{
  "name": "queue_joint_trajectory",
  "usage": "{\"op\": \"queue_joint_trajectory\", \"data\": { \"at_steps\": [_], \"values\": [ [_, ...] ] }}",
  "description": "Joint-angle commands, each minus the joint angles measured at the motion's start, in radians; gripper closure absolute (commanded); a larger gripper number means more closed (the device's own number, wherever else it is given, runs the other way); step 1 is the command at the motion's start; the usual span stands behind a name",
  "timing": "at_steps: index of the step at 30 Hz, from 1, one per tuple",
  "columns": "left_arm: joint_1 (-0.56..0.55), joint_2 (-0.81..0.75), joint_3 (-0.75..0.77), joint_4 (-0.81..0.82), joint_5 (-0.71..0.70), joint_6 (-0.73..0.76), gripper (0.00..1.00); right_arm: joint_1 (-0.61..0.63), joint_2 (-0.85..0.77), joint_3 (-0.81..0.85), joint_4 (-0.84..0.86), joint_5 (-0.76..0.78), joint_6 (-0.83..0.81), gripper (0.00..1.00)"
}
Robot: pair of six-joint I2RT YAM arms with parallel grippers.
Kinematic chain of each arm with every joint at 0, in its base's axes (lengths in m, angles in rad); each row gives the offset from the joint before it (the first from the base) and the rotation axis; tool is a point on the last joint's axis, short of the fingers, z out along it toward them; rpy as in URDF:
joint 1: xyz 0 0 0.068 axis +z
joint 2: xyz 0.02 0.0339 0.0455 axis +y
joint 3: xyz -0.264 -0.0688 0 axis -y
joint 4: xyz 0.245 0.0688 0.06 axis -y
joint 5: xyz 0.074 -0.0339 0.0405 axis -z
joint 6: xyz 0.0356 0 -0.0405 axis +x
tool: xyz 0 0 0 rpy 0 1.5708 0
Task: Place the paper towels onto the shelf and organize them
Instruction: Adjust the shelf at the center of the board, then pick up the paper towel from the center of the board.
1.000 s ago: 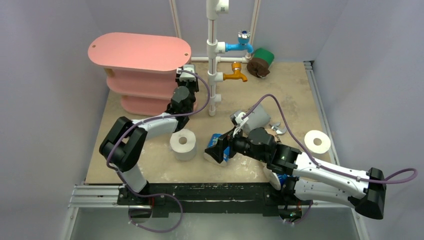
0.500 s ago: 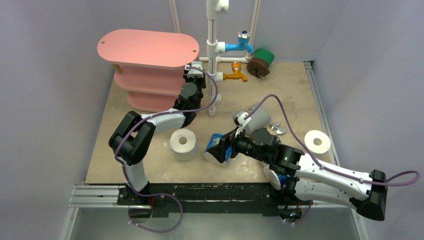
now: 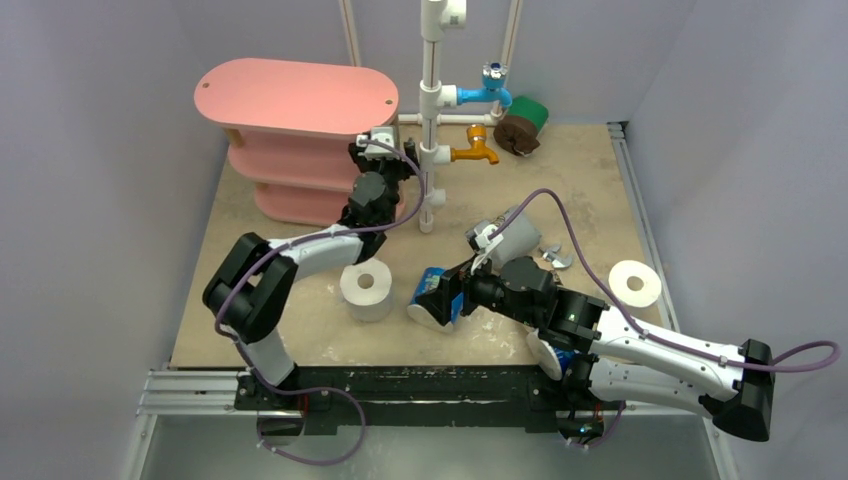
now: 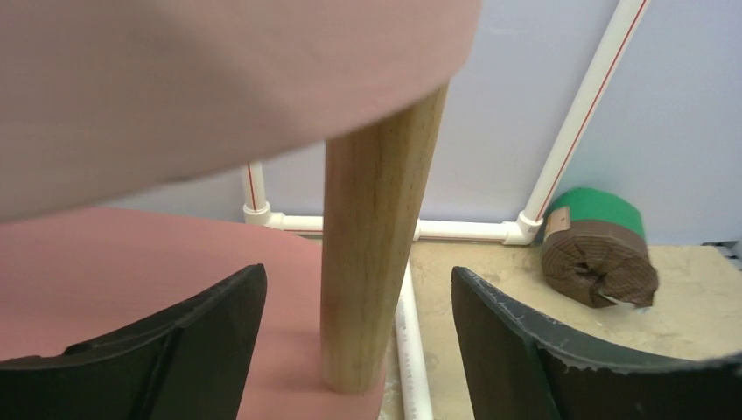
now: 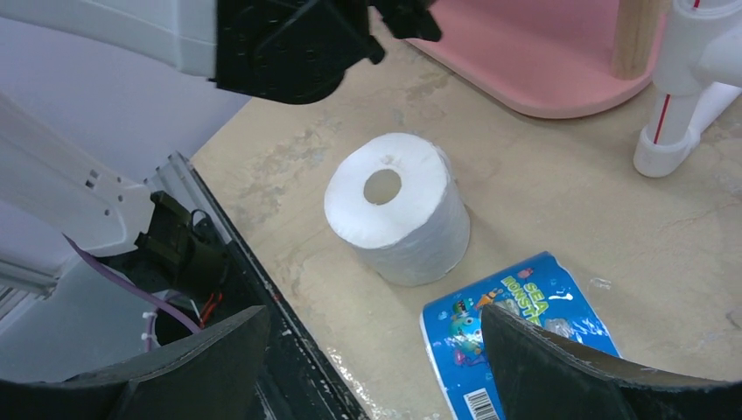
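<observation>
The pink shelf (image 3: pixel 290 100) stands at the back left, with no roll showing on its boards. My left gripper (image 3: pixel 383 152) is open at its right end, jaws either side of a wooden post (image 4: pixel 376 245) without touching it. My right gripper (image 3: pixel 432 300) hovers open over a blue printed paper towel (image 3: pixel 442 300), which lies under its right finger (image 5: pixel 560 367). Just left of it stands a bare white roll (image 3: pixel 366 288). A grey roll (image 3: pixel 515 235) lies mid-table and another white roll (image 3: pixel 635 283) sits at the right. Green (image 3: pixel 530 110) and brown (image 3: pixel 516 133) rolls lie at the back.
A white pipe frame (image 3: pixel 430 120) with a blue tap (image 3: pixel 480 92) and an orange tap (image 3: pixel 470 152) stands right beside the shelf's right end and my left gripper. A small metal piece (image 3: pixel 553 255) lies by the grey roll. The black base rail (image 3: pixel 400 385) runs along the near edge.
The shelf slid a little to the right with my left gripper closed round its post. The left jaws have since opened and released the post. The right arm has stayed put.
</observation>
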Motion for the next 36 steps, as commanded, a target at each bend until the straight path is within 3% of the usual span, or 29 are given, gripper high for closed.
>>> {"op": "queue_joint_trajectory", "data": {
  "at_steps": [1, 6, 13, 20, 27, 31, 36],
  "values": [
    [-0.027, -0.161, -0.080, 0.081, 0.017, -0.026, 0.19, 0.002, -0.016, 0.035, -0.011, 0.037, -0.021, 0.07],
    [-0.027, -0.311, -0.184, -0.004, -0.002, -0.032, 0.08, 0.002, -0.013, 0.044, -0.012, 0.058, -0.028, 0.07],
    [-0.037, -0.559, -0.327, -0.192, -0.035, -0.084, 0.02, 0.002, -0.002, 0.060, -0.012, 0.070, -0.034, 0.07],
    [-0.090, -0.865, -0.184, -0.912, -0.123, -0.182, 0.00, 0.002, 0.007, 0.045, -0.029, 0.088, -0.029, 0.06],
    [-0.116, -1.172, -0.118, -1.505, -0.118, -0.445, 0.00, 0.002, 0.008, 0.023, -0.017, 0.134, -0.006, 0.06],
    [-0.117, -1.215, -0.085, -1.815, -0.114, -0.617, 0.00, 0.002, 0.031, -0.003, -0.001, 0.157, 0.022, 0.07],
    [-0.117, -1.111, -0.026, -2.143, -0.123, -0.881, 0.00, 0.002, 0.058, -0.040, 0.035, 0.186, 0.052, 0.07]
  ]
}}
